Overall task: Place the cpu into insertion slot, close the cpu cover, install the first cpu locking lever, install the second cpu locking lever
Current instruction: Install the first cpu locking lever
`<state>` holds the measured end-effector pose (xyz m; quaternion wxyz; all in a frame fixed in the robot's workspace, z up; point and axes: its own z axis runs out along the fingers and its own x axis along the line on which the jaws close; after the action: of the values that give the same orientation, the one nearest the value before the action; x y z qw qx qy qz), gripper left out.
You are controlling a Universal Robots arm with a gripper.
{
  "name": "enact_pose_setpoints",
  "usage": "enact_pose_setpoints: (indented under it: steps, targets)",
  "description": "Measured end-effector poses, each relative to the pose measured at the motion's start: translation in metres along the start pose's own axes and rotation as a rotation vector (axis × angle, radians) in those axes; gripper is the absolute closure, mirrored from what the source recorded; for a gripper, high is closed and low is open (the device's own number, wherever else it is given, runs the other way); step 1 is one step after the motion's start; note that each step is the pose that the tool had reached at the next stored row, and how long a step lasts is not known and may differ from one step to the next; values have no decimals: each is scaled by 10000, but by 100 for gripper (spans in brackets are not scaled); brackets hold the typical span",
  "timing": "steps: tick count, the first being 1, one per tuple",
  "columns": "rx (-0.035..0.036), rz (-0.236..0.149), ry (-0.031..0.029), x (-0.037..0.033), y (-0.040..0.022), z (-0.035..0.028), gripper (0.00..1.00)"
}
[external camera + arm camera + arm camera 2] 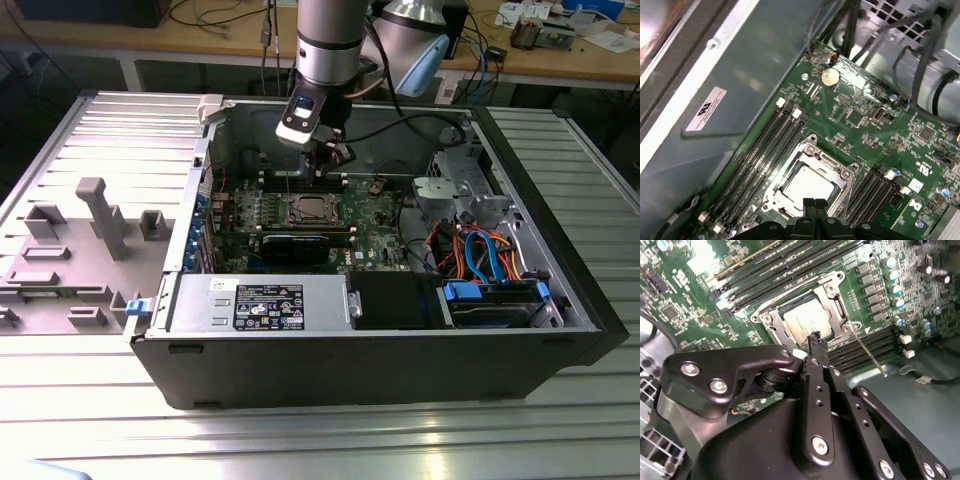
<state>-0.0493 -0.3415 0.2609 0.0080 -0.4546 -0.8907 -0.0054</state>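
Note:
The cpu (807, 324) lies flat in the insertion slot (763, 319) on the green board, its silver top showing through the window of the cpu cover (836, 299), which lies down over it. A thin metal locking lever (868, 353) sticks out from one corner of the socket, across the memory slots. My gripper (815, 338) is shut with nothing in it, its tips just above the socket's edge. In the first wrist view the gripper (815, 203) hangs over the rim next to the cpu (807, 184) and cover (829, 163). In the exterior view the gripper (328, 163) is above the socket (310, 208).
Black memory slots (765, 150) flank the socket on both sides. A long black card (300, 245) lies in front of it, the power supply (262, 304) nearer still. Drive cage and coloured cables (480, 250) fill the exterior view's right. A grey fixture (100, 215) stands outside the case.

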Motion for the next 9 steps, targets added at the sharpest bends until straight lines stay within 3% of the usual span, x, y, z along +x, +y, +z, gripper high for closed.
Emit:
enact_pose_setpoints:
  steps: [5,9]
  targets:
    - [17,-934,2,0,0,1,89]
    - [45,-2393,5,0,0,1,89]
